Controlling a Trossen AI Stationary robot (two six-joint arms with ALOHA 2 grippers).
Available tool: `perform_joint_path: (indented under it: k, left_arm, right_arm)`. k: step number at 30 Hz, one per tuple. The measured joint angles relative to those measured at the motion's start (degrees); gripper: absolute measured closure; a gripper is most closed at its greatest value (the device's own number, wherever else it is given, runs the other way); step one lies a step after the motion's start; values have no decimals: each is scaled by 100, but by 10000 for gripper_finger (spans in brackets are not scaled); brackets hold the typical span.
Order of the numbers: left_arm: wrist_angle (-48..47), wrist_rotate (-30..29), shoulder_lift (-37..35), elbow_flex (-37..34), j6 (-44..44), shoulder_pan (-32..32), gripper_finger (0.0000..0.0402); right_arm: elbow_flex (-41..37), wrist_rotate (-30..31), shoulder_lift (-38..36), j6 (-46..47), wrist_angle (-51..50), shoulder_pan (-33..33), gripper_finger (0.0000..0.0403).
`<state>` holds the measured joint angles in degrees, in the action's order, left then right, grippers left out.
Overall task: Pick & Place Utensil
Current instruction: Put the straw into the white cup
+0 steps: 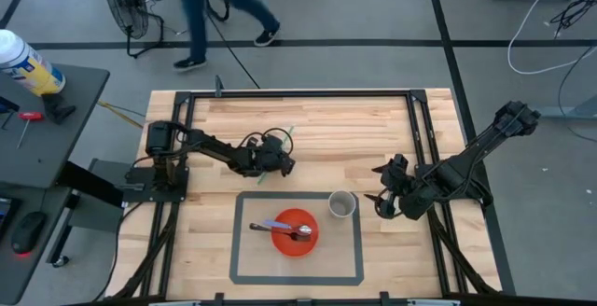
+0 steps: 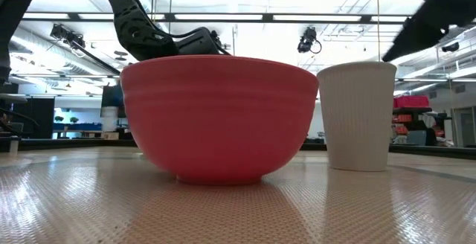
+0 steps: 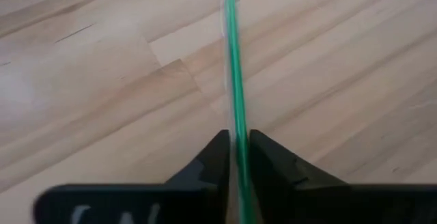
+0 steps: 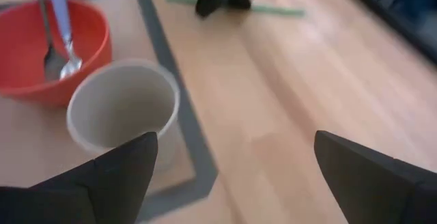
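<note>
Between left gripper fingers, green straw

Red bowl beside white cup on mat

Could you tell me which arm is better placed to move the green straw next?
Left. The left gripper is already shut on the green straw on the wood, while the right gripper is open, apart from it beside the white cup.

Both arms are matte black, jointed links with dark cables bundled near the wrists, each ending in a hand, left hand and right hand, with two tapered, wedge-shaped black fingers.
</note>
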<state>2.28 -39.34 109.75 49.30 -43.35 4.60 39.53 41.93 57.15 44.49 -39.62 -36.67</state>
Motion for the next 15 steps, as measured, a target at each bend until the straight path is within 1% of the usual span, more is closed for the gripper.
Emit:
perform_joint_path:
  k: [3, 6, 8, 11, 15]
  left_arm:
    - [-58, -35, 0, 0, 3, 0, 367]
    - [-69, -74, 0, -2, 50, -38, 381]
    - [-105, -146, -35, -7, 63, -90, 385]
    - [-191, -179, -216, -30, 291, -174, 386]
    - [-223, -234, -724, -17, 586, -309, 387]
  right_arm:
    - [0, 341, 1, -429, 341, 0, 5]
    - [0, 632, -1, -1008, 835, 1, 5]
    - [0, 843, 1, -1455, 1283, 38, 5]
    - [0, 998, -1, -2139, 2050, 108, 5]
    - [4, 993, -3, -2955, 2874, 231, 5]
